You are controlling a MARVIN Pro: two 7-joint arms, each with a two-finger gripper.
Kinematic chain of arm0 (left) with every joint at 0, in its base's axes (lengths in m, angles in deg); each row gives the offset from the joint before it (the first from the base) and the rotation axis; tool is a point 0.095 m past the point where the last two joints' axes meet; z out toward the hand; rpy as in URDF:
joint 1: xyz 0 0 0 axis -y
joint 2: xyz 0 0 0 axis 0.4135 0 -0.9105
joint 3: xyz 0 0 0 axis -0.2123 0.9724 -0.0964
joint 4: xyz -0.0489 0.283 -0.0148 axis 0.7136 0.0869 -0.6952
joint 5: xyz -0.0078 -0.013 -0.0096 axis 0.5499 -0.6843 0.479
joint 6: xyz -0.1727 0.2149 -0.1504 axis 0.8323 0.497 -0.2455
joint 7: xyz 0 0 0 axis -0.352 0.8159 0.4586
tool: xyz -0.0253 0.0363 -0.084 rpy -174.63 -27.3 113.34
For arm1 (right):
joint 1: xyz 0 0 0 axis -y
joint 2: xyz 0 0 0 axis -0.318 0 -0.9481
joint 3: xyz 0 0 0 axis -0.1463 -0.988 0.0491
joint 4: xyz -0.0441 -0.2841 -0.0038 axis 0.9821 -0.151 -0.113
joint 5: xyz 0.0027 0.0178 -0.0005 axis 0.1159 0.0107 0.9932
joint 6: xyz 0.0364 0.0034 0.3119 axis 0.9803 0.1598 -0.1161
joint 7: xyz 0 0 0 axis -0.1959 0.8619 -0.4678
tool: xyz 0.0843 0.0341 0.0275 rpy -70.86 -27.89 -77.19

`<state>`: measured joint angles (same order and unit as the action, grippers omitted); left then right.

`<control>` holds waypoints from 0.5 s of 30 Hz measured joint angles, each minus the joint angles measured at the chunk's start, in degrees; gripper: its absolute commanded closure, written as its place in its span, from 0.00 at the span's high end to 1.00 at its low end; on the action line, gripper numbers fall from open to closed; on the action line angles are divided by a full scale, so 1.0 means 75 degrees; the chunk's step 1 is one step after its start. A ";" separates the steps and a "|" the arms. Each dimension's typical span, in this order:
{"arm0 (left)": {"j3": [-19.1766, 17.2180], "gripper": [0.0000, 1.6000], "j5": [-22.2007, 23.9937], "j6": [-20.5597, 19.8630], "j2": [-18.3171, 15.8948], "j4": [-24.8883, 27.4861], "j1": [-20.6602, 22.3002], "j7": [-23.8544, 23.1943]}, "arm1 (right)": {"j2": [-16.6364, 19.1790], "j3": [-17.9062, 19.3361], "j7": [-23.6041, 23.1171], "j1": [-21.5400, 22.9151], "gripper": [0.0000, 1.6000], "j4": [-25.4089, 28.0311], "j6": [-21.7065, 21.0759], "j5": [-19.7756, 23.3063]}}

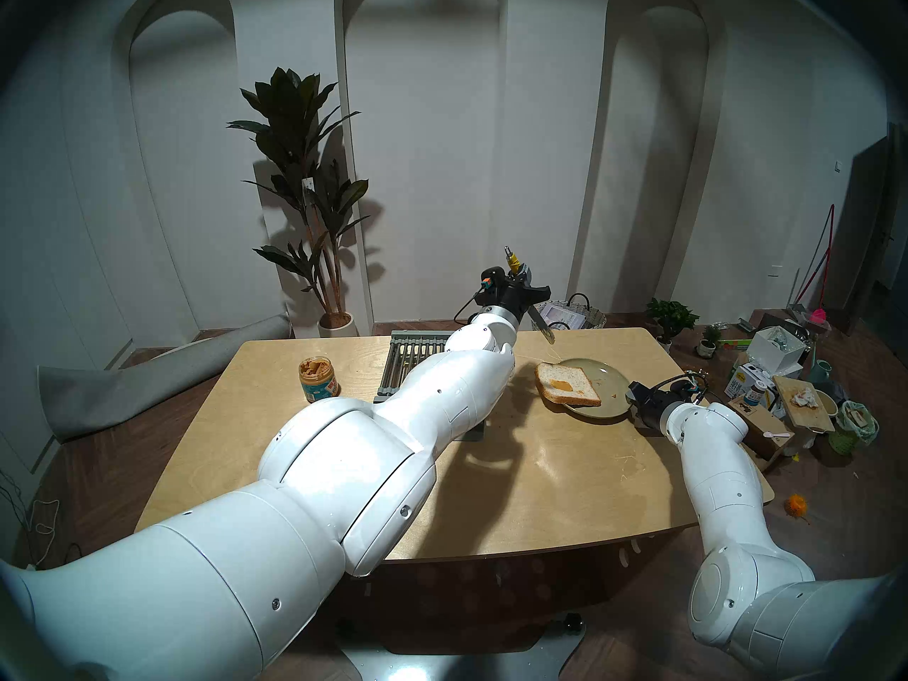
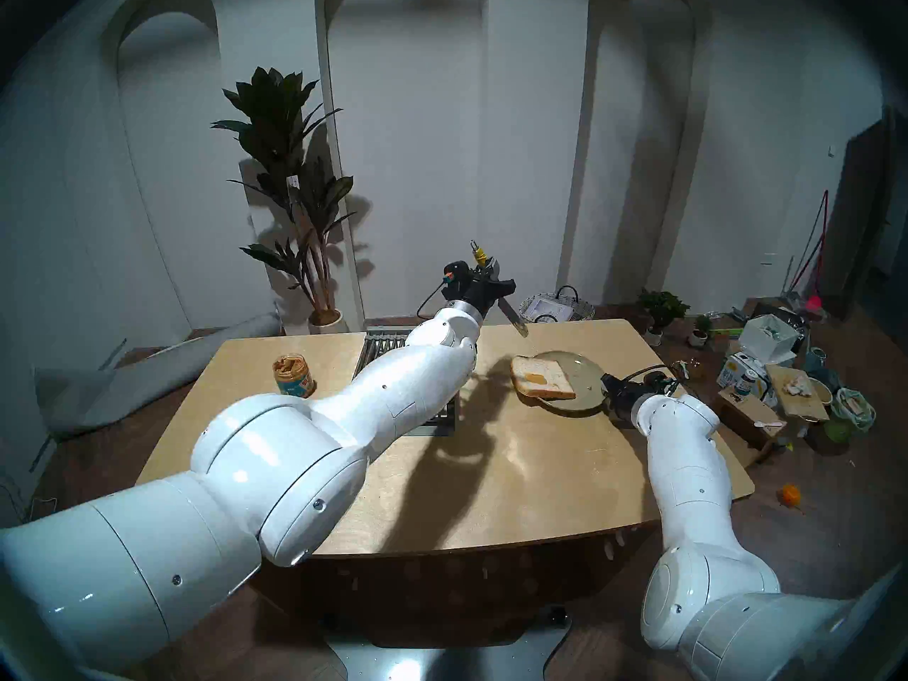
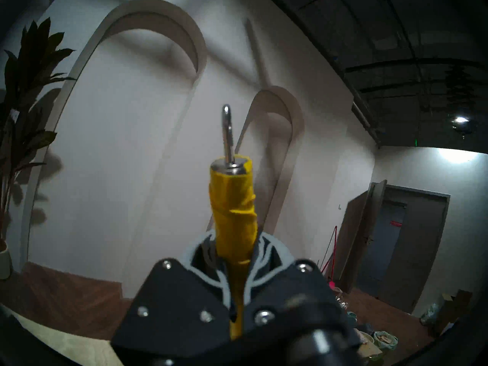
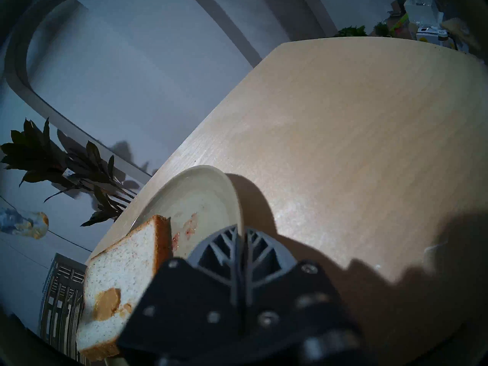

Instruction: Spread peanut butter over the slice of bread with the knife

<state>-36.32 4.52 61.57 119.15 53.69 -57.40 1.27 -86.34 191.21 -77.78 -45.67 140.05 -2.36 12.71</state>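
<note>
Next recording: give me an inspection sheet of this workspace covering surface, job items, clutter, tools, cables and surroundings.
Surface: light wooden table, a few crumbs and scratches.
Job's things: squarish pale bread slice with a small tan dab, overhanging the round olive-green plate; open glass peanut butter jar; yellow-handled knife raised, blade smeared.
Clutter: grey slatted rack partly under the left arm; smears on the plate.
Tools: left tool shut on the knife handle; right tool shut on the plate rim.
Cables: black cable at the left wrist; another at the right wrist.
Surroundings: tall potted plant, wicker basket, boxes and bags on the floor at the right.
</note>
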 measured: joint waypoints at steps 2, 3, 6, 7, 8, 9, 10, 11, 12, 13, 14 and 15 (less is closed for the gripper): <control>0.0018 0.00 -0.0030 0.0043 -0.0044 0.0136 -0.0040 0.0063 | -0.0032 -0.0036 -0.0074 -0.0017 1.00 0.0140 0.0025 0.0000; 0.0031 0.00 -0.0050 0.0065 -0.0078 0.0229 -0.0072 0.0109 | -0.0055 -0.0064 -0.0103 -0.0017 1.00 0.0224 0.0035 -0.0001; 0.0070 0.00 -0.0111 0.0100 -0.0188 0.0546 -0.0199 0.0252 | -0.0104 -0.0108 -0.0110 -0.0061 1.00 0.0367 0.0043 -0.0042; 0.0078 0.00 -0.0120 0.0103 -0.0206 0.0602 -0.0225 0.0274 | -0.0109 -0.0111 -0.0105 -0.0074 1.00 0.0386 0.0044 -0.0049; 0.0093 0.00 -0.0138 0.0105 -0.0240 0.0708 -0.0278 0.0316 | -0.0119 -0.0113 -0.0092 -0.0098 1.00 0.0425 0.0045 -0.0063; 0.0104 0.00 -0.0152 0.0105 -0.0270 0.0800 -0.0326 0.0351 | -0.0127 -0.0114 -0.0079 -0.0119 1.00 0.0459 0.0045 -0.0073; 0.0128 0.00 -0.0177 0.0108 -0.0318 0.0944 -0.0405 0.0408 | -0.0140 -0.0113 -0.0050 -0.0159 1.00 0.0524 0.0045 -0.0085; 0.0141 0.00 -0.0194 0.0111 -0.0344 0.1015 -0.0446 0.0441 | -0.0149 -0.0109 -0.0031 -0.0185 1.00 0.0566 0.0045 -0.0091; 0.0153 0.00 -0.0212 0.0112 -0.0377 0.1108 -0.0496 0.0478 | -0.0159 -0.0102 -0.0010 -0.0218 1.00 0.0616 0.0044 -0.0099; 0.0168 0.00 -0.0236 0.0118 -0.0418 0.1211 -0.0554 0.0526 | -0.0170 -0.0085 0.0018 -0.0262 1.00 0.0690 0.0033 -0.0107; 0.0177 0.00 -0.0252 0.0121 -0.0445 0.1279 -0.0589 0.0557 | -0.0176 -0.0073 0.0035 -0.0290 1.00 0.0739 0.0023 -0.0113; 0.0188 0.00 -0.0274 0.0135 -0.0478 0.1357 -0.0632 0.0594 | -0.0180 -0.0055 0.0052 -0.0328 1.00 0.0801 0.0011 -0.0123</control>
<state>-34.91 2.47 62.59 115.56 63.87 -62.14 5.73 -87.69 190.80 -77.39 -48.13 146.06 -2.28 11.79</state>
